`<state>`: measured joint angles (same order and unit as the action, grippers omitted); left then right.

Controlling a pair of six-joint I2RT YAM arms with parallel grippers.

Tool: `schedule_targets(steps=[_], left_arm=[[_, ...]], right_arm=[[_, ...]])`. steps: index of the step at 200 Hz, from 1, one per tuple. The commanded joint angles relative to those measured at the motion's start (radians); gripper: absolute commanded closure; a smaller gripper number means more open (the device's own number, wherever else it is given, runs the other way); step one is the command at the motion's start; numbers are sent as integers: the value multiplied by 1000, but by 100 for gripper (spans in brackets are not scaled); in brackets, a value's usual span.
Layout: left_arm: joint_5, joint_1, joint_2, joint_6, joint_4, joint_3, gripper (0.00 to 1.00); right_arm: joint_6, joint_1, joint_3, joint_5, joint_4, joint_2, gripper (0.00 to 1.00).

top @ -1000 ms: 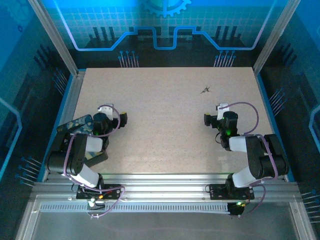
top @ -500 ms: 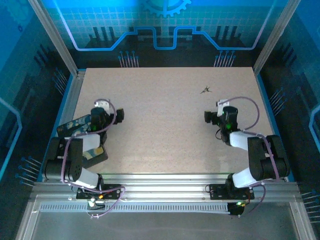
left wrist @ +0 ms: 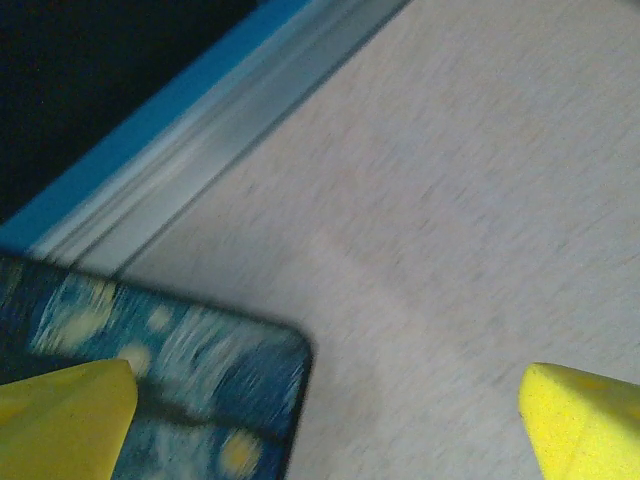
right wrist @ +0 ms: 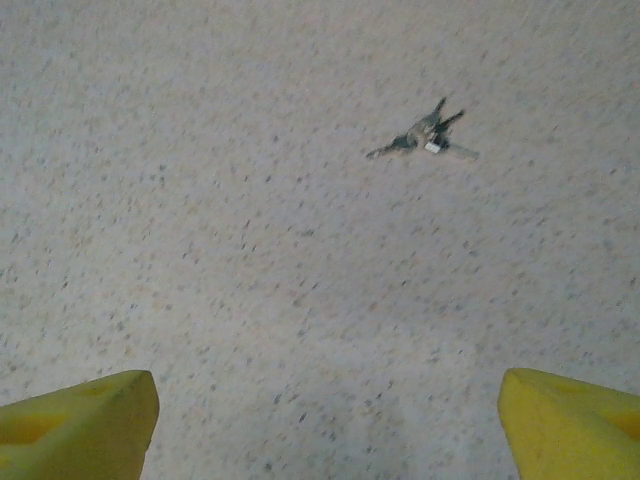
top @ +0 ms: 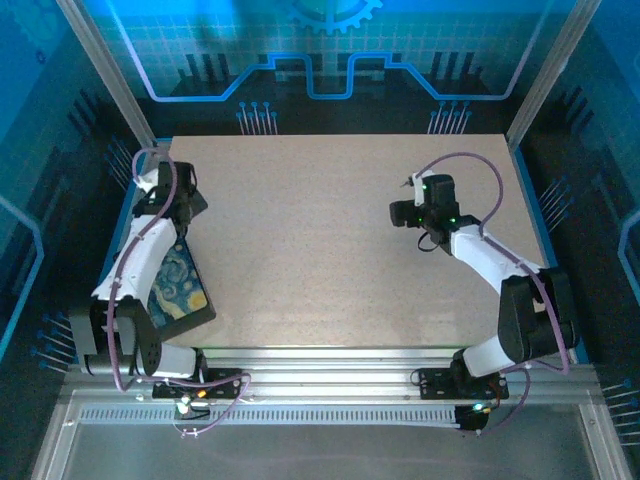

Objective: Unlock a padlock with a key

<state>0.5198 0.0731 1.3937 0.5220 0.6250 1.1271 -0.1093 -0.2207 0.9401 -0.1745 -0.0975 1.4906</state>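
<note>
- While the left gripper (left wrist: pixel 325 425) hangs with its yellow fingers spread wide and nothing in them, a corner of the painted box (left wrist: pixel 190 350) lies just under one finger.
- The right gripper (right wrist: pixel 325 425) is spread wide too, with nothing in it.
- The key (right wrist: pixel 425 137) lies flat on the table (right wrist: pixel 200 250), ahead of the right gripper and a bit to one side, on a slant.
- The right arm looks much nearer to it.

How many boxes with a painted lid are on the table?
1. The black box with swirling blue-and-yellow lid lies at the table's near-left edge, beside the left arm.
</note>
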Motion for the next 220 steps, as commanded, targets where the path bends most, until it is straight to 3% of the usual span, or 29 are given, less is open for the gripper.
schedule_targets(steps=[1,57,98,171,220], left_arm=[[-89,29,17,62,233,-14,1],[-319,39,49,-15,223,-85,1],[-374,-23,93,-45,195,-106,1],[-510,-296,245,-21,89,-20,1],[-544,-539,481,3,95,268,1]], right_arm=[[-37,-23,49,19,-149,14,12],[-48,-28,43,32,-199,-68,12],[-61,-27,45,8,-199,-123,12],[-81,-22,31,7,-222,-174,12],[-102,-7,25,49,-232,-167,12]])
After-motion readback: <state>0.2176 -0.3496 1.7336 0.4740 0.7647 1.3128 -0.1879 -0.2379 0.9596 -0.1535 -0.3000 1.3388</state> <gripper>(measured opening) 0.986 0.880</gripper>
